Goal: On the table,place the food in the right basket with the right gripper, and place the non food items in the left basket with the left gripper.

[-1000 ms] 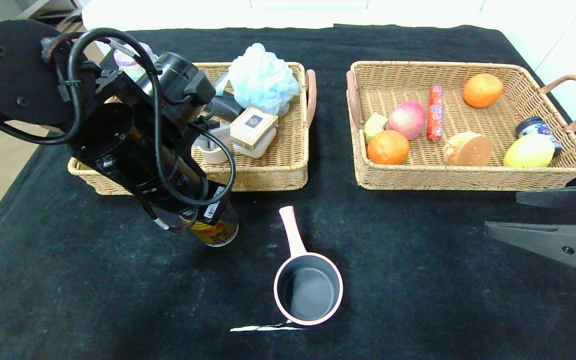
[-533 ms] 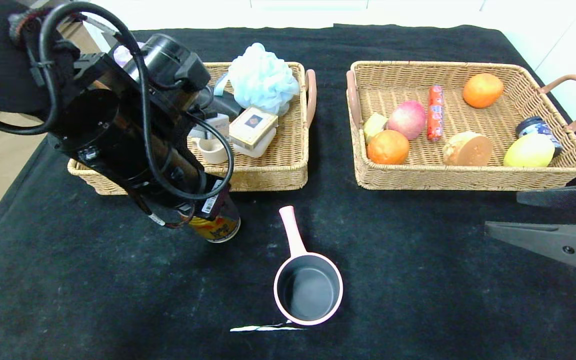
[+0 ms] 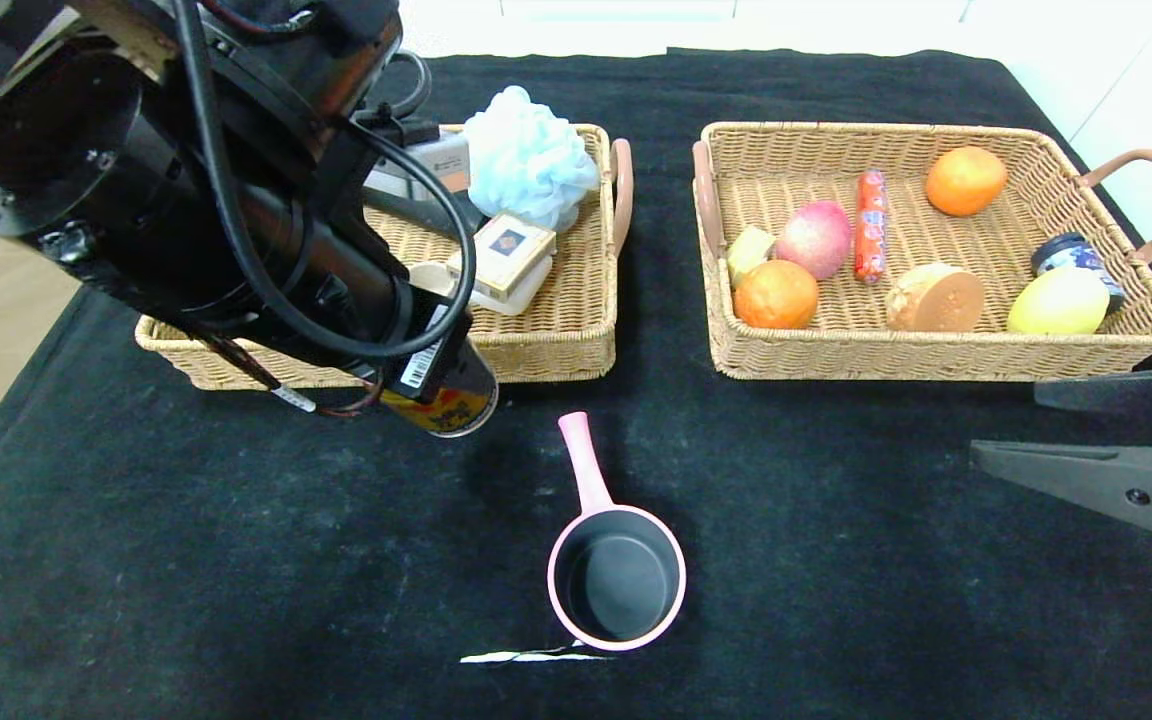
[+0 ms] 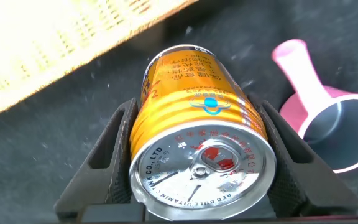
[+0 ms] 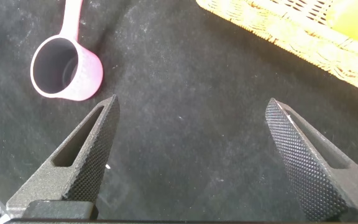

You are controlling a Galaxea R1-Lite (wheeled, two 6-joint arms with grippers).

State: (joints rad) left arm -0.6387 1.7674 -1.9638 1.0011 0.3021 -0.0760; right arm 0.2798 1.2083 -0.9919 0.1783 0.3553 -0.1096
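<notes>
So my left tool (image 4: 197, 155) has its two fingers closed around the gold can (image 4: 197, 134), one on each side, and holds it off the table (image 3: 186, 560) just in front of the left basket (image 3: 556, 350). That is an odd pairing, since a can of drink reads as food and belongs across the table. By my reckoning most of the sorting is done: the right basket (image 3: 936, 362) already holds the tuber (image 3: 936, 297), the sausage stick (image 3: 871, 238), the lemon (image 3: 1058, 301), two oranges, an apple and a dark jar, while the left basket has the cream card box (image 3: 506, 256) and a blue bath puff among other bits. What is left is the can in my grip and the pink saucepan (image 3: 618, 570), which sits alone on the table near the front, handle pointing toward the gap between the baskets. My right tool (image 5: 191, 149) hangs spread wide and empty above the table, near the front corner of the right basket. From the head my left arm hides the fingers, so only the can's lower end shows; the left wrist view shows the grip itself and the can's silver top. The right wrist view shows the open fingers framing bare cloth, with the saucepan off to one side.
</notes>
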